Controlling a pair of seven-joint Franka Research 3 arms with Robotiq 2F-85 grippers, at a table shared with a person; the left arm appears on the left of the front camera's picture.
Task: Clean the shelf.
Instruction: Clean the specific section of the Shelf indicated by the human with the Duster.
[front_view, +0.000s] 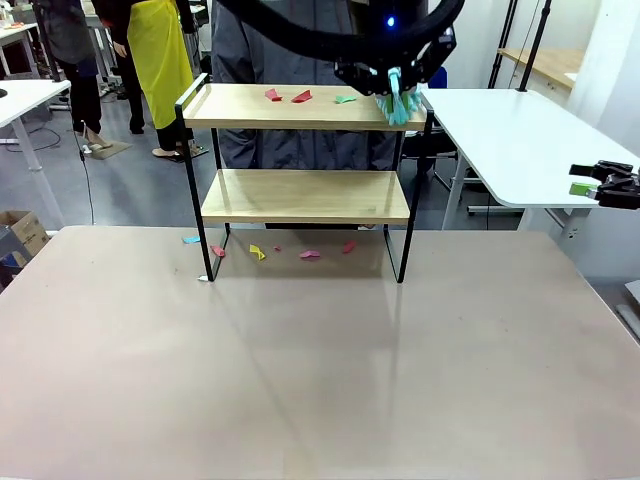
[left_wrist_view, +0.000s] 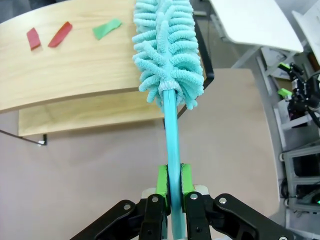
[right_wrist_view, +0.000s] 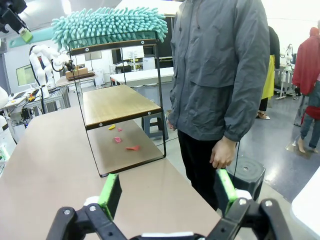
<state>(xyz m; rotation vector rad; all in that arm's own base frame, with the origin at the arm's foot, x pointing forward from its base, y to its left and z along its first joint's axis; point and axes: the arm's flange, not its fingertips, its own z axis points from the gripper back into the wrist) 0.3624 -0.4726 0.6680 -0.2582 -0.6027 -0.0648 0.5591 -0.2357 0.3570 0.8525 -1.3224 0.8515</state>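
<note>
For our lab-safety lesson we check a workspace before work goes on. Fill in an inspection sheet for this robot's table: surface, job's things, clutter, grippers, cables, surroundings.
Surface: beige table, carrying the shelf and loose scraps.
Job's things: two-tier shelf stands upright at the far side; the teal duster has its head on the right end of the top board.
Clutter: three paper scraps, two red and one green, on the top board; several coloured scraps on the table under the shelf.
Grippers: left gripper shut on the duster's handle; right gripper open, holding nothing.
Cables: a thin dark cable over the floor at the left.
Surroundings: a person in a grey jacket behind the shelf; white tables nearby.
</note>
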